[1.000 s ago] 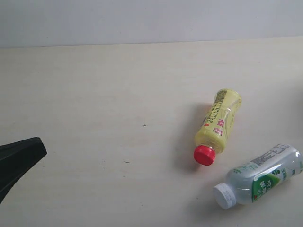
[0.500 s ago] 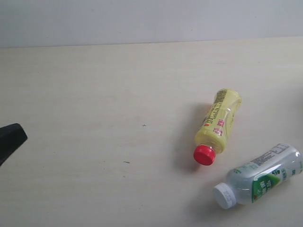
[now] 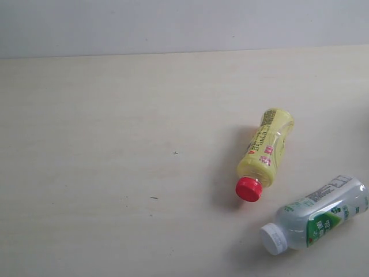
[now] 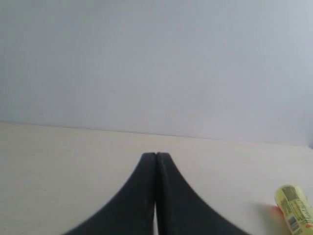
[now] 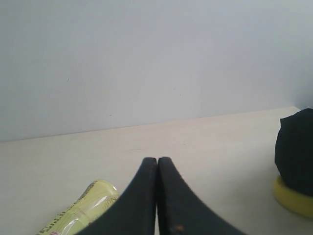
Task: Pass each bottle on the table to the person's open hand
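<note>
Left hand has pulled back off the left edge of the exterior view. A second ago its black tip was over the left of the table; now it's gone from that view. Its wrist view shows the fingers pressed together with nothing between them. Right hand is the same: closed tight and empty.

Two bottles in view, both lying on their sides on the right of the table and unmoved:
- yellow bottle, red cap toward the near edge
- green-label bottle, white cap, nearer and further right, just beside the yellow one, not touching

No other bottles are visible. The person's open hand is not in any view.

My read: left arm has retracted empty, so the next pick probably falls to the right arm, since both bottles are on its side. It has to open before approaching. The bottles are round and lying flat, so they may roll if nudged.

The right wrist view also shows a black object on a yellow base at the frame edge. Can't tell what it is.
</note>
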Robot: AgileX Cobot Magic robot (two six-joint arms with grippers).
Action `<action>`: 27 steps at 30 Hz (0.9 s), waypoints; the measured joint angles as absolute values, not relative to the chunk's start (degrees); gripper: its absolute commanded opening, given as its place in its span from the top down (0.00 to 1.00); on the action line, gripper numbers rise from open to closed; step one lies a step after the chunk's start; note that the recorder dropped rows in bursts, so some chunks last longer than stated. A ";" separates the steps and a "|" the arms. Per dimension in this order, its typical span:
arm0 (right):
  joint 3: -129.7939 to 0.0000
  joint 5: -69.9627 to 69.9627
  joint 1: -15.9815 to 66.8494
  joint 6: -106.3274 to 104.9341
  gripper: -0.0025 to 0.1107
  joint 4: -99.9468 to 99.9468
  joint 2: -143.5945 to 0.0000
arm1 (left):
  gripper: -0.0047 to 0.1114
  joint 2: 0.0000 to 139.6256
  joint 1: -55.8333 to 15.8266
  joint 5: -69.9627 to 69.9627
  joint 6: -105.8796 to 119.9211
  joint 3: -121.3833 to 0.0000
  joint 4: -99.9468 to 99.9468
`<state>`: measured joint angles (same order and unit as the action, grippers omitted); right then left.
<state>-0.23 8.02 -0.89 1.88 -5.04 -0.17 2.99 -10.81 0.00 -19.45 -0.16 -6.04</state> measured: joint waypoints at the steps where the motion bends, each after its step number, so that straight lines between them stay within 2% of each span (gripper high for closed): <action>1: -0.23 8.02 -0.89 1.88 0.98 -5.04 -0.17 | 0.96 1.58 -10.54 -1.74 -19.45 -0.16 -6.04; 8: -0.23 7.91 -0.89 1.88 0.98 -5.04 -0.17 | 0.96 0.32 -10.41 -9.01 -19.23 -0.11 -6.51; 27: -0.23 7.91 -0.89 1.88 0.98 -5.04 -0.17 | 0.96 0.32 -10.41 -9.64 -19.09 0.00 -6.75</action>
<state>-0.23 7.91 -0.89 1.88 -5.04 -0.17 0.32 -10.41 -9.64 -19.09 0.00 -6.75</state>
